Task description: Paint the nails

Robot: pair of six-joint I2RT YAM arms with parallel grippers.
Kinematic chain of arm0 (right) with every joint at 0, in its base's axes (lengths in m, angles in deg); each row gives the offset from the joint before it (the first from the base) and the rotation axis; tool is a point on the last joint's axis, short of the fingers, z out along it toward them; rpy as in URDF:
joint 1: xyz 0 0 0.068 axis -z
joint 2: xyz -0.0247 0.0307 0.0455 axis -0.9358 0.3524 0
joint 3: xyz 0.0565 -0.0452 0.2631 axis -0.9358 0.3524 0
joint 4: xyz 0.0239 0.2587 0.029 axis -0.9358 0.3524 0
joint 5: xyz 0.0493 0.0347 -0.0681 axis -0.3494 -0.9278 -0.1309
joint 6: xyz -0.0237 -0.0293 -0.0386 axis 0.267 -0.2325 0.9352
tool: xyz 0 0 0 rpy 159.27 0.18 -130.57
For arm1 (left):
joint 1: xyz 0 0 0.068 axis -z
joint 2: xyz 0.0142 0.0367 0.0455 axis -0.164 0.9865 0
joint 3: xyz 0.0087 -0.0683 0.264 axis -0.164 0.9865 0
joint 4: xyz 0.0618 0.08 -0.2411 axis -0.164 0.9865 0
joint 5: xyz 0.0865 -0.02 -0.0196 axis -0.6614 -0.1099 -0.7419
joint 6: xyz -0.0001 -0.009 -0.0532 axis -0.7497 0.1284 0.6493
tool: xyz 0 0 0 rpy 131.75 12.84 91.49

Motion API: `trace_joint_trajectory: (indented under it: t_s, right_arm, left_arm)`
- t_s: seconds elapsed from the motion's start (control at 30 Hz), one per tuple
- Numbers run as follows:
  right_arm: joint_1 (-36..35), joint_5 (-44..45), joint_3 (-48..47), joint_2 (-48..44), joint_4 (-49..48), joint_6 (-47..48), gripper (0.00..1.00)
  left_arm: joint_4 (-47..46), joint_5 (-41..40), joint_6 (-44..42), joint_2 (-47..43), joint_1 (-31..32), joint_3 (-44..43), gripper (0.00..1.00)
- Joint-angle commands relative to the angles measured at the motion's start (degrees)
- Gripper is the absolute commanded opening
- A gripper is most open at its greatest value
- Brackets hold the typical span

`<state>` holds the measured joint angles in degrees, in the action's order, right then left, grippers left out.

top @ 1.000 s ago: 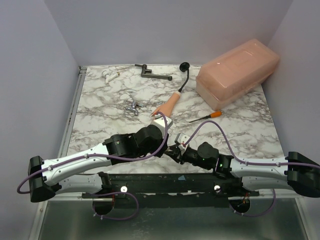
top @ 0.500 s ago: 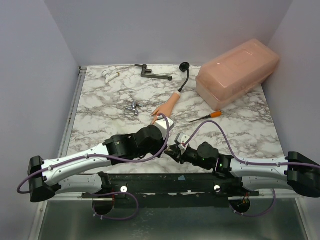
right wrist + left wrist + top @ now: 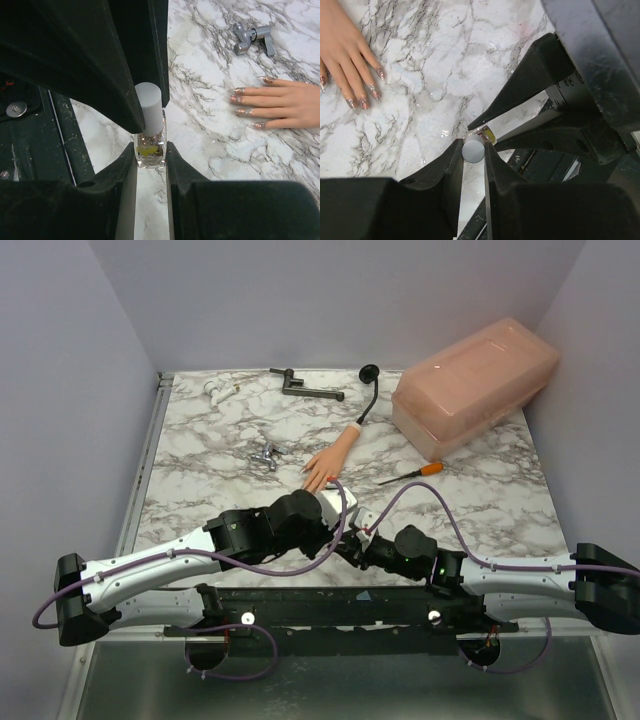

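Note:
The peach mannequin hand (image 3: 333,453) lies palm down mid-table, on a black curved stem (image 3: 372,395). Its nails (image 3: 314,480) point toward me; they show glittery reddish tips in the left wrist view (image 3: 369,93) and the right wrist view (image 3: 245,101). My right gripper (image 3: 150,156) is shut on a clear glitter nail polish bottle (image 3: 149,145), just near of the hand. My left gripper (image 3: 473,150) is shut on the bottle's white cap (image 3: 473,151), which sits on the bottle's top (image 3: 148,102). The two grippers meet at the near middle (image 3: 343,532).
A large pinkish translucent box (image 3: 475,385) stands at the back right. An orange-handled tool (image 3: 415,473) lies in front of it. A small metal fitting (image 3: 265,455) lies left of the hand, and a dark bracket (image 3: 305,388) and a white piece (image 3: 220,390) lie at the back.
My left gripper has turned a little, almost in place, and now meets the bottle in the right gripper. The right arm has barely moved.

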<state>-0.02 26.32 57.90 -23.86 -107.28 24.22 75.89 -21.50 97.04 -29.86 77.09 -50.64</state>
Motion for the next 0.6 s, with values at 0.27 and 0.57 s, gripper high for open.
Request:
trace_joint_trajectory:
  t_s: [0.27, 0.57]
  right_arm:
    - [0.3, 0.6, -0.7, -0.9, -2.4, 0.1, 0.01]
    - [0.2, 0.8, -0.8, -0.8, -2.4, 0.1, 0.01]
  left_arm:
    - [-0.1, 9.3, -6.3, -1.4, 0.7, -0.1, 0.01]
    - [0.7, 8.9, -5.1, -4.0, 0.7, -0.7, 0.27]
